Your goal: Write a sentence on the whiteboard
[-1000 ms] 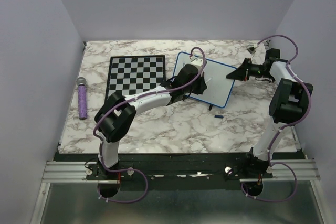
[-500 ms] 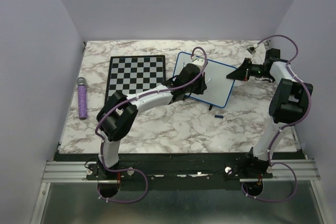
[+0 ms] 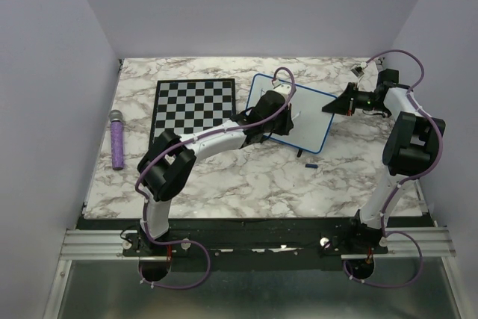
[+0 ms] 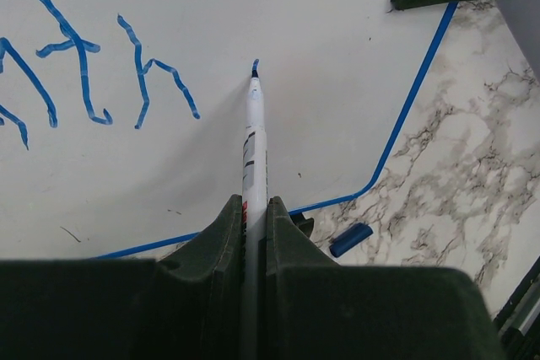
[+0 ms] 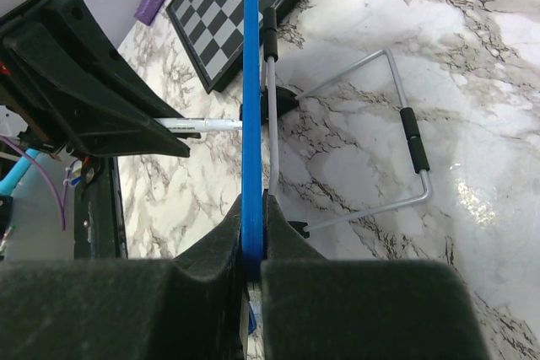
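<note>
The whiteboard point(image 3: 308, 115), white with a blue frame, stands tilted on the marble table right of centre. My left gripper point(image 3: 282, 116) is shut on a white marker point(image 4: 253, 153) whose blue tip touches the board point(image 4: 321, 31) beside a short fresh stroke point(image 4: 255, 66). Blue letters "th" point(image 4: 110, 73) of the sentence show to the tip's left. My right gripper point(image 3: 334, 107) is shut on the board's blue edge point(image 5: 251, 82), seen edge-on, with the wire stand point(image 5: 405, 132) behind it.
A black-and-white chessboard point(image 3: 194, 104) lies left of the whiteboard. A purple cylinder point(image 3: 117, 141) lies at the far left. The blue marker cap point(image 3: 311, 164) lies on the marble in front of the board; it also shows in the left wrist view point(image 4: 350, 239).
My left arm has shifted slightly along the board with the marker. The right arm and the board have stayed put.
</note>
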